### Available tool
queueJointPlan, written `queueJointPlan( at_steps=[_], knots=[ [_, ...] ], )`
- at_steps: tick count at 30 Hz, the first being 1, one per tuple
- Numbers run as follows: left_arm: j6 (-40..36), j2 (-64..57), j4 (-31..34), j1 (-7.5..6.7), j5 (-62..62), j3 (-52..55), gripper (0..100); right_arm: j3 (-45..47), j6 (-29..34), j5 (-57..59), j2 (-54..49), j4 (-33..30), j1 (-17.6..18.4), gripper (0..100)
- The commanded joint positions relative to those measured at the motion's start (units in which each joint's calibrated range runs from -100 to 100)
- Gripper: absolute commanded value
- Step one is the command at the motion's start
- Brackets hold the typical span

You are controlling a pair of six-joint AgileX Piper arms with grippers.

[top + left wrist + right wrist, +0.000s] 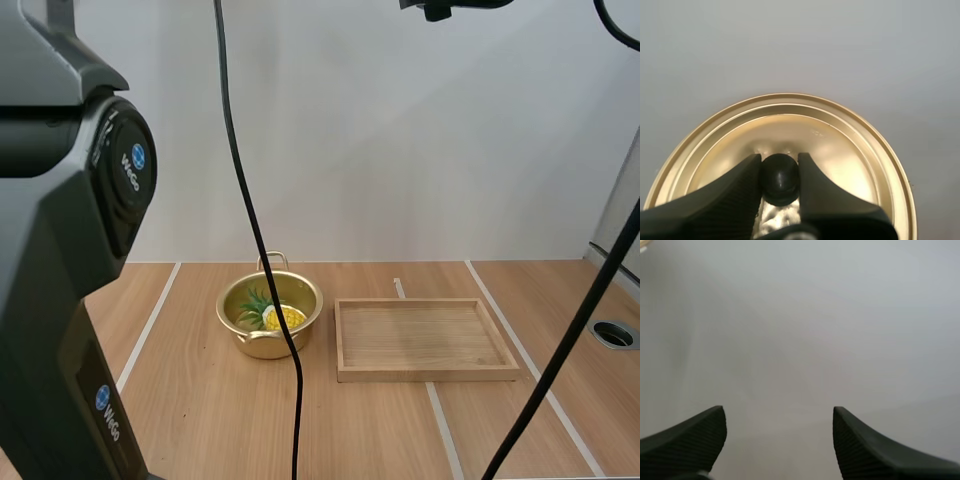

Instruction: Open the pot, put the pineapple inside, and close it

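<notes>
Your L gripper (779,164) pinches the lid (845,145) by its black knob (780,180). R gripper (779,422) gapes wide, nothing held. Uncovered pot (307,293) holds pineapple (282,318), just beside wooden tray (427,373).

"ViGo" twice on left arm (62,300)

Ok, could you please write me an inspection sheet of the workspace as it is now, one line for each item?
surface: wooden table with white tape lines.
job's things: pot open, pineapple lying inside it; lid off the pot, held by its black knob.
clutter: wooden tray beside the pot, to its right, not touching.
grippers: left gripper shut on the lid's knob; right gripper open, nothing between its fingers.
cables: nothing seen lying on the table.
surroundings: plain pale wall behind the table.
</notes>
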Motion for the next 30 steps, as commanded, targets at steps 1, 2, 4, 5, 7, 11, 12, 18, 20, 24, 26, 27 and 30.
queueJointPlan(
  at_steps=[1,2,4,5,7,11,12,18,20,24,26,27,30],
  knots=[
    [-0.6,0.0,0.4,-0.05,0.0,3.4,0,-0.4,0.3,-0.7,-0.4,0.2,-0.2,100],
    [-0.6,0.0,0.7,-0.05,0.0,4.5,0,-0.4,0.3,-0.6,-0.4,0.2,-0.2,100],
    [-0.5,0.0,0.9,-0.05,0.0,6.2,0,-0.4,0.3,-0.5,-0.4,-0.1,-0.2,100],
    [-0.5,0.0,0.9,-0.05,0.0,7.0,0,-0.4,0.3,-0.3,-0.4,-0.1,-0.2,100],
    [-0.5,0.0,0.9,-0.05,0.0,8.8,0,-0.4,0.3,-0.1,-0.4,-0.3,-0.2,100],
    [0.0,0.0,0.5,-0.05,0.0,14.5,0,-0.4,0.3,2.6,-0.4,-0.9,-0.2,100],
    [0.1,0.0,0.0,-0.05,0.0,15.9,0,-0.4,0.3,3.1,-0.4,-1.1,-0.2,100],
    [1.3,0.0,-1.2,-0.05,0.0,26.6,0,-0.4,0.3,7.2,-0.4,-1.4,-0.2,100],
    [2.2,0.0,-1.6,-0.05,-0.1,30.5,0,-0.4,0.3,8.2,-0.4,-2.4,-0.2,100],
    [4.8,0.0,-4.8,-0.05,-1.6,39.6,0,-0.4,1.4,8.2,-0.4,-6.3,-0.2,100],
    [6.1,0.0,-5.7,-0.05,-1.4,43.7,0,-0.4,2.0,8.2,-0.4,-8.3,-0.2,100],
    [6.5,0.0,-5.7,-0.05,-1.6,45.6,0,-0.4,2.5,8.2,-0.4,-9.3,-0.2,100],
    [9.2,0.0,-6.5,-0.05,-1.1,51.1,0,-0.4,3.6,8.2,-0.4,-11.3,-0.2,100]
  ],
)
